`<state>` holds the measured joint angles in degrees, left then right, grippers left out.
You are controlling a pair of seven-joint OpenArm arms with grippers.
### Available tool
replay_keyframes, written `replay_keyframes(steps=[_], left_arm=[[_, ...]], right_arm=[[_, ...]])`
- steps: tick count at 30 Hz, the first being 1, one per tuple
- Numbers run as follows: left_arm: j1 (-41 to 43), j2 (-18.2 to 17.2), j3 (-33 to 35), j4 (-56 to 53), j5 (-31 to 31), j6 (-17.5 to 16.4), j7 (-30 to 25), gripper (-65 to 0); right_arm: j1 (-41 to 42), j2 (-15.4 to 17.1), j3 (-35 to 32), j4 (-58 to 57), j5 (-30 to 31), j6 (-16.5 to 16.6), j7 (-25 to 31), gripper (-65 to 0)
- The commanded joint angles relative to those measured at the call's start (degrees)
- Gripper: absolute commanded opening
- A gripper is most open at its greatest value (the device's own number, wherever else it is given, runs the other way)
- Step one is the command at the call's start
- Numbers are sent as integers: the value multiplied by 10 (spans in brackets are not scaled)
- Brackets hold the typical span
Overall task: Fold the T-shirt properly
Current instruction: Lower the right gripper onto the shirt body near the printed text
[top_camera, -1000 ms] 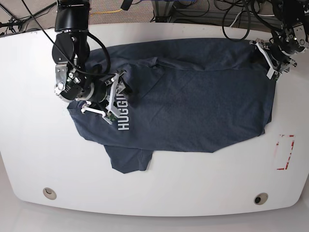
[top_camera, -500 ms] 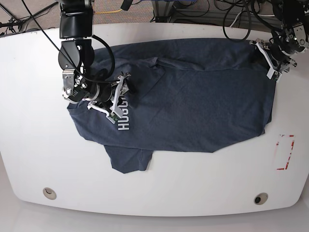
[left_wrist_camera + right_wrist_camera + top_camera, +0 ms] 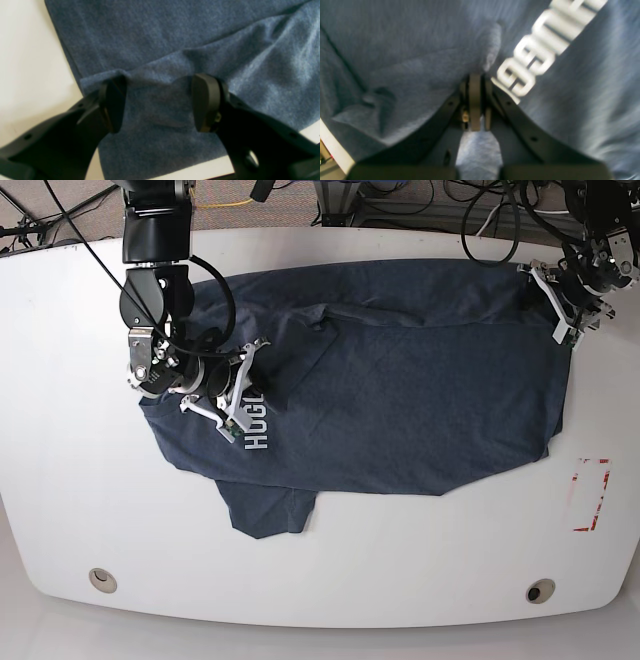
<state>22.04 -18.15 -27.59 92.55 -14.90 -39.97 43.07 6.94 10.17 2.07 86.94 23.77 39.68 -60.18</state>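
The dark navy T-shirt point(image 3: 420, 390) lies spread across the white table point(image 3: 60, 440), one sleeve pointing at the front edge. Its white lettering point(image 3: 257, 428) shows beside my right gripper point(image 3: 240, 380), which sits low on the chest area. In the right wrist view, that gripper point(image 3: 475, 77) is shut, with a raised fold of the T-shirt point(image 3: 407, 37) at its tips next to the lettering point(image 3: 540, 50). My left gripper point(image 3: 570, 305) is at the shirt's far right corner. In the left wrist view it point(image 3: 160, 102) stands open, fingers point(image 3: 203, 102) held above the T-shirt point(image 3: 175, 37) and straddling a hem fold.
A red rectangle mark point(image 3: 590, 495) is on the table at the right, past the shirt's edge. Two round holes point(image 3: 101, 579) point(image 3: 540, 591) sit near the front edge. Cables lie behind the table's back edge.
My right gripper has closed from open onto the cloth and shifted slightly left, covering more of the lettering. The wrinkle near the collar has shifted. The left arm has not moved.
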Motion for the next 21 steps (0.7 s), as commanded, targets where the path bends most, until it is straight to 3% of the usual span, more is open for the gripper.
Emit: replay_keyframes(steps=[1, 11, 16, 21], left_arm=[[4, -7, -1, -1, 30, 0, 26, -272], [4, -7, -1, -1, 30, 0, 26, -272], [4, -7, -1, 0, 30, 0, 26, -272], [3, -7, -1, 2, 30, 0, 26, -272]], right_arm=[[21, 4, 5, 12, 8, 3, 13, -650], [54, 0, 35, 8, 9, 3, 13, -626], [56, 0, 38, 8, 9, 3, 13, -499], [54, 3, 39, 11, 9, 3, 13, -296]])
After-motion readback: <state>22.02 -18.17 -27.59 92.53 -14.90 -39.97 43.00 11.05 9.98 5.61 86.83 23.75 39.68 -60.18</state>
